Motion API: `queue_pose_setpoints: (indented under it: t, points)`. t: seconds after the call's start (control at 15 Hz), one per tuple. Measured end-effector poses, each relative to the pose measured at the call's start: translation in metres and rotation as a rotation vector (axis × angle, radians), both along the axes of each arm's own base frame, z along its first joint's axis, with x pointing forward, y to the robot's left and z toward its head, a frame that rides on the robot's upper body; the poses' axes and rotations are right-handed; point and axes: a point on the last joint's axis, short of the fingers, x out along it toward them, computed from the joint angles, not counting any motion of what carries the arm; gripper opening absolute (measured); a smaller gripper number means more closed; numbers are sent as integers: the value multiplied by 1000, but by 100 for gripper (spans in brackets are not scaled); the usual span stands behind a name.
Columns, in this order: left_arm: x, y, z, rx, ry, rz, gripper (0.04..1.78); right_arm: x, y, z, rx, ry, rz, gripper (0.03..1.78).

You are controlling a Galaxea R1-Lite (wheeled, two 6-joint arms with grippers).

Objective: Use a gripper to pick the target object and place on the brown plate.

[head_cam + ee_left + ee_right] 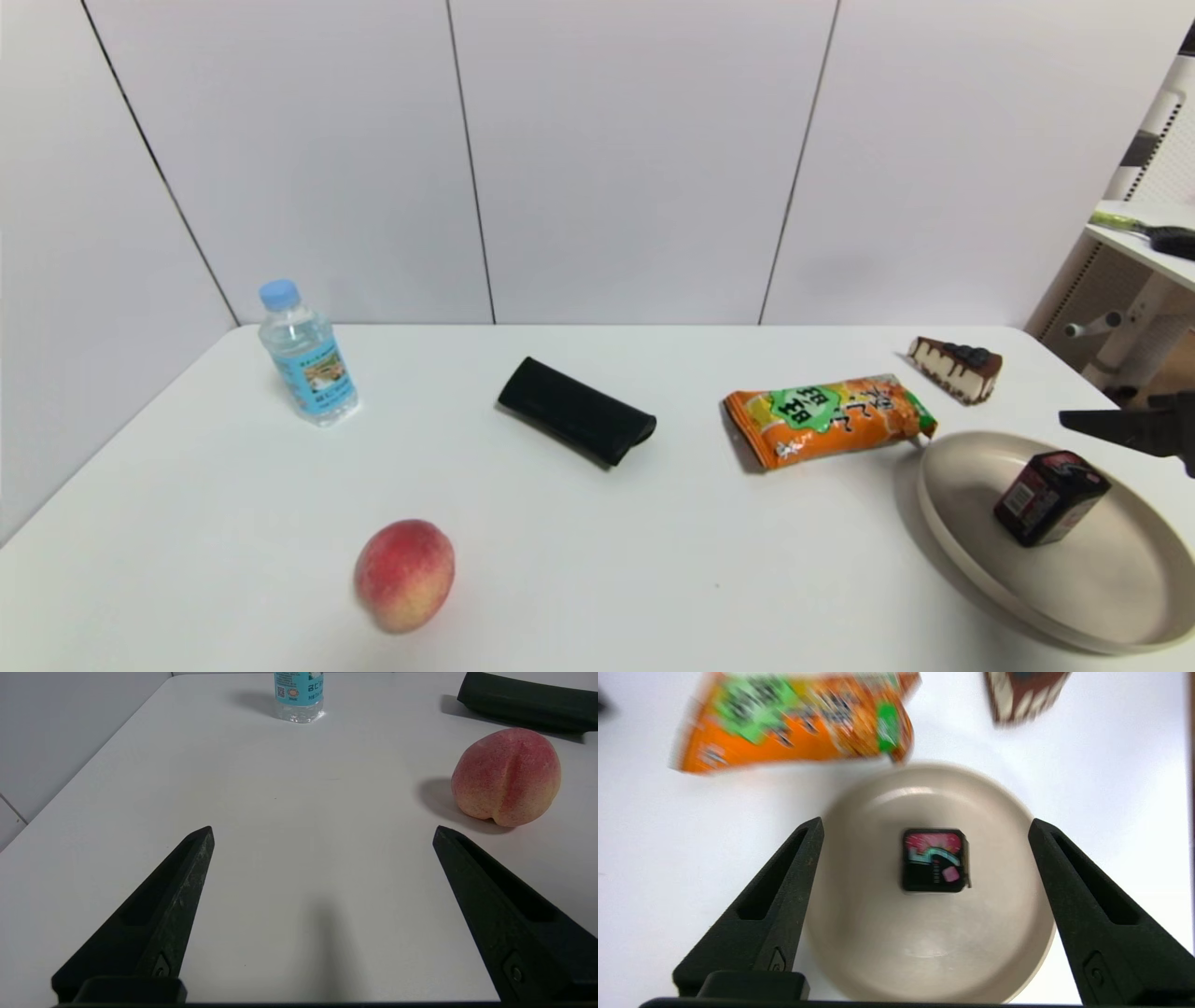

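Observation:
The target object, a small black box with a pink and light-blue top, stands on the brown plate at the table's right front. In the right wrist view the box lies free in the plate, a little beyond its middle. My right gripper is open and empty, high above the plate, its jaws spread wide. One of its fingers shows at the right edge of the head view. My left gripper is open and empty, well above bare table near the peach.
An orange snack bag lies just left of the plate, touching its rim. A cake slice sits behind it. A long black case, a water bottle and a peach lie farther left.

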Motion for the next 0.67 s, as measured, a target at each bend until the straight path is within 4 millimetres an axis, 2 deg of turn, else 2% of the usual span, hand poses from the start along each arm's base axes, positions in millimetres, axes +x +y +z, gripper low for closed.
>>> queue_pose_setpoints:
  t: [0.2, 0.33, 0.47, 0.67]
  points:
    - [0, 0, 0, 0, 0, 0, 169, -61, 22, 21, 44, -190, 45, 159]
    - [0, 0, 0, 0, 0, 0, 169, -102, 34, 11, 62, -269, 70, 162]
    - [0, 0, 0, 0, 0, 0, 169, -135, 38, -20, 32, -292, 33, 164]
    - [0, 0, 0, 1, 0, 0, 169, -163, 37, -77, -30, -262, -89, 166]
